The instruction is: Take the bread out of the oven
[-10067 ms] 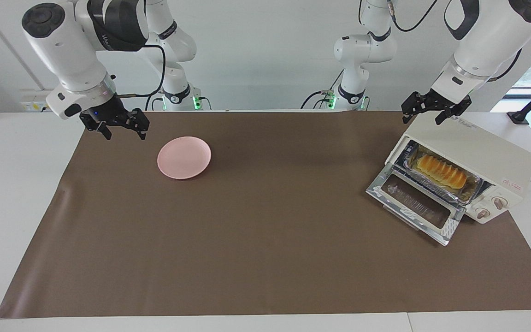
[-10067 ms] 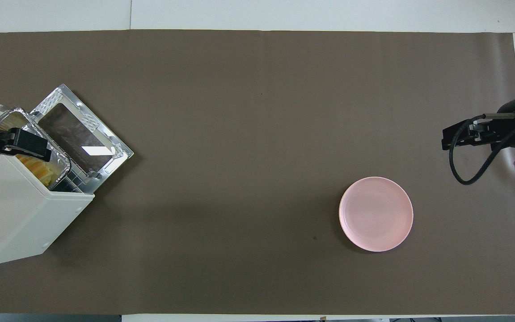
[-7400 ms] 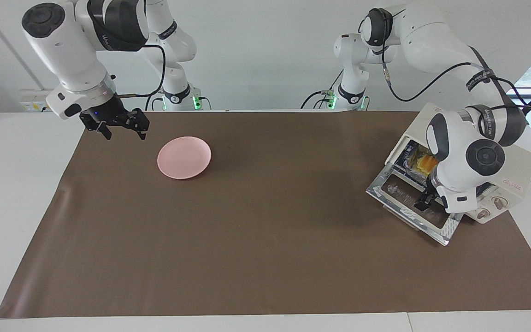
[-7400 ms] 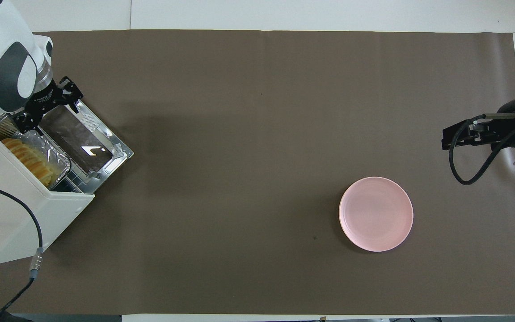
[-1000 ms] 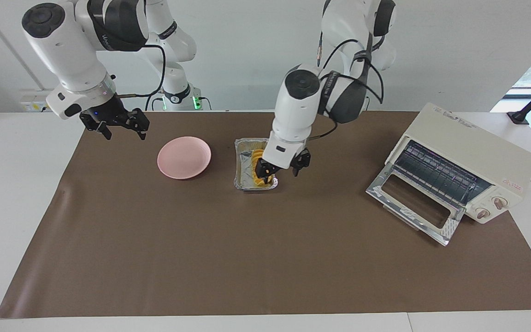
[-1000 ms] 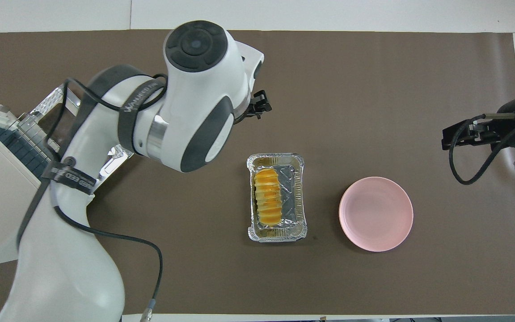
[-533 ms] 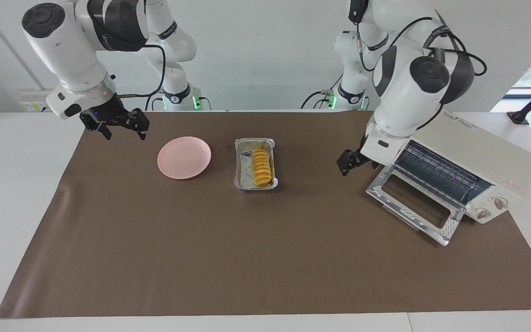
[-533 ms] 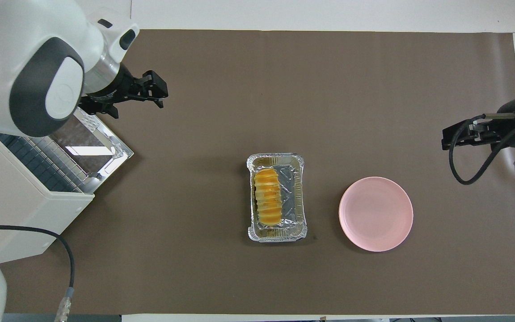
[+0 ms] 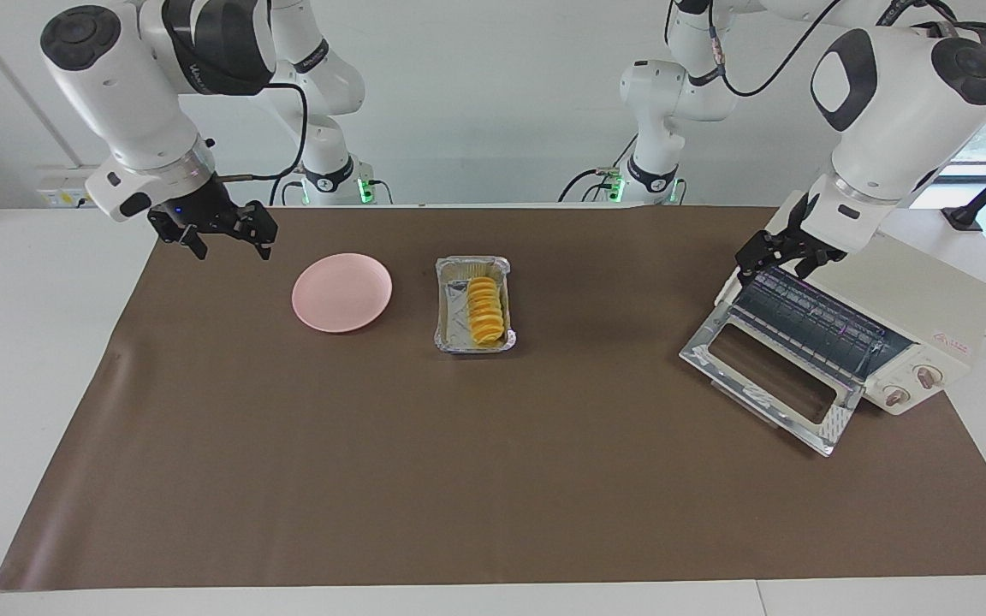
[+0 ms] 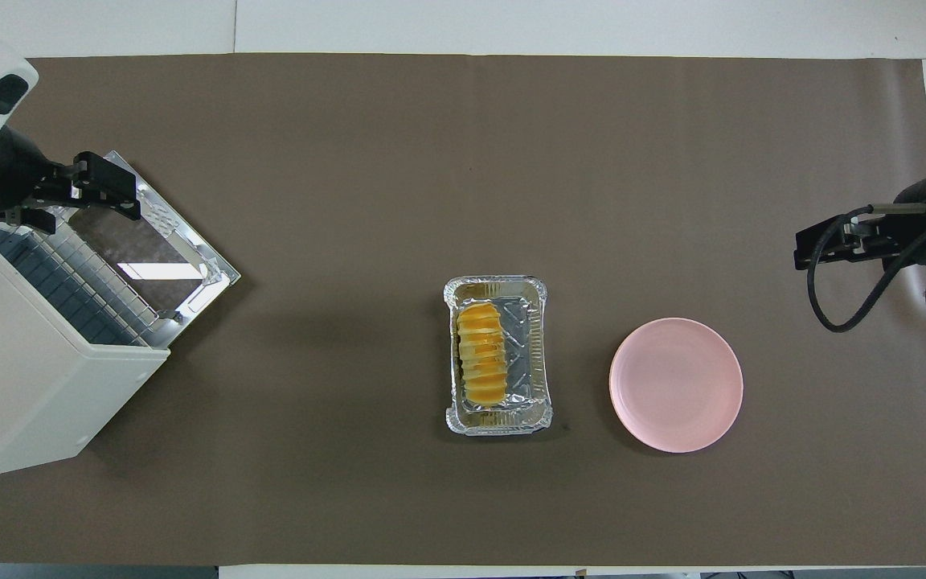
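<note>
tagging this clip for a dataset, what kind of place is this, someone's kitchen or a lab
Most likely a robotics lab staged as a kitchen. Two white robot arms stand at a plain table under a brown mat, against a bare wall. The only kitchen things are a toaster oven, bread in a foil tray, and a pink plate.

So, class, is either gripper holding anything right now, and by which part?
Nothing is held. The left gripper hangs open over the oven; the right gripper waits, open and empty.

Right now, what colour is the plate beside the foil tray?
Pale pink plate, plain, no pattern; clearest in the overhead view.
</note>
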{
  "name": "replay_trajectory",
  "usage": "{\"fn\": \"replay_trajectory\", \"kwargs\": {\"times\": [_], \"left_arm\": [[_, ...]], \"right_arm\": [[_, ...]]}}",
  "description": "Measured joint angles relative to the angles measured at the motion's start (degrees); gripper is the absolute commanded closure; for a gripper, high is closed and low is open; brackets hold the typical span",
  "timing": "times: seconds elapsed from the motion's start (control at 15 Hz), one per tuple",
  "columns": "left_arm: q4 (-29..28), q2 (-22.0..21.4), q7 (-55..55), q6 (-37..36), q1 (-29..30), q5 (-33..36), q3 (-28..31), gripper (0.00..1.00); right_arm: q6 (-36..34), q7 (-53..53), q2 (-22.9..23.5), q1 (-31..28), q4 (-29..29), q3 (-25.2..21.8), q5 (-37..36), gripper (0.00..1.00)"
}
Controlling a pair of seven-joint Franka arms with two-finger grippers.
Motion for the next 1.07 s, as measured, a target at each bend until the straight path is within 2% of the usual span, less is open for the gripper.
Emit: {"fn": "replay_trajectory", "kwargs": {"times": [0.33, 0.53, 0.73, 1.07], "left_arm": [[-2.75, -4.31, 2.52, -4.67, 8.69, 0.00, -7.74, 0.00], [-6.24, -7.67, 2.83, -5.96, 11.39, 0.20, -12.97, 0.00], [-9.82, -10.22, 2.98, -5.90, 11.54, 0.35, -14.36, 0.00], [-10.57, -10.56, 7.09, -4.55, 12.57, 0.64, -14.19, 0.00]], "right_arm": [[0.00, 0.00, 0.00, 0.00, 0.00, 0.00, 0.00, 0.00], [0.00, 0.00, 0.00, 0.00, 0.00, 0.00, 0.00, 0.00], [0.00, 0.00, 0.00, 0.00, 0.00, 0.00, 0.00, 0.00], [-0.20, -0.03, 0.00, 0.00, 0.00, 0.01, 0.00, 0.00]]}}
